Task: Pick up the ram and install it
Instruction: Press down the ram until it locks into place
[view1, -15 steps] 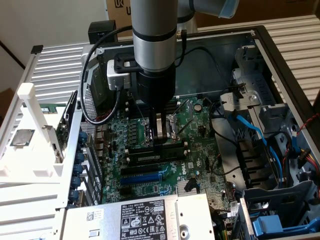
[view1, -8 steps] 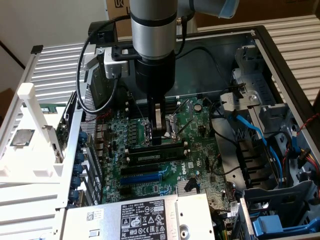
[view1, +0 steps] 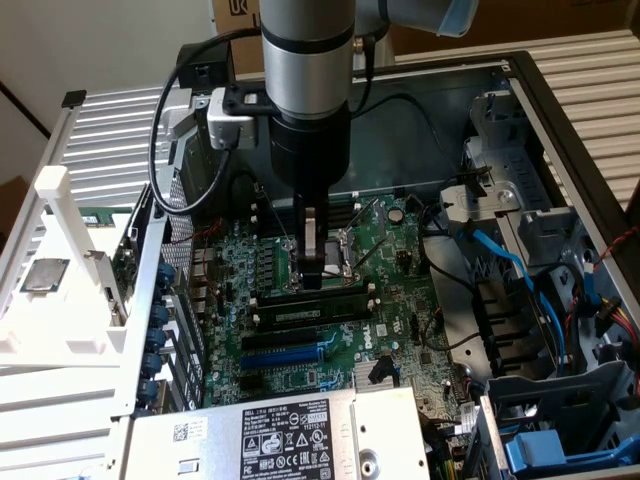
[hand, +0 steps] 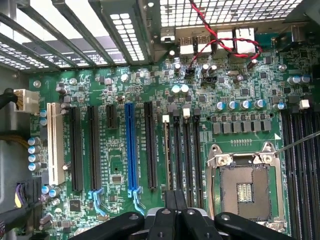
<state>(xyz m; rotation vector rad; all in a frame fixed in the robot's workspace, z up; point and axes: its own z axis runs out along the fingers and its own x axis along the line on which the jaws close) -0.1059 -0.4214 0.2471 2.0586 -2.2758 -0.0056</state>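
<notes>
Green motherboard (view1: 395, 300) lying face up inside an open computer case (view1: 520, 75), probably tipped on its side so that the slots can be reached from straight above. Hanging down over the middle of the board, the gripper (view1: 316, 280), fingers pressed together and clamped on nothing, probably so as to serve as one blunt tip for pressing rather than for grasping. Directly beneath that tip in the exterior view, the ram (view1: 305, 312), standing on edge along a black slot beside the CPU socket (view1: 350, 250), pale stickers facing the camera, apparently seated or close to it. Cannot tell whether the fingertips touch its upper edge or stop just above it. Nearer the camera, parallel to the ram, a blue slot (view1: 285, 352). From the wrist view, looking straight down past the closed fingers, the board's layout: black slots with white end clips (hand: 186, 150) running away from the gripper, the bare socket to one side, the blue slot to the other, red and black wires (hand: 220, 42) at the far edge. Ram hard to pick out here, edge-on among the slots; side-on shape and height clear in the exterior view.
</notes>
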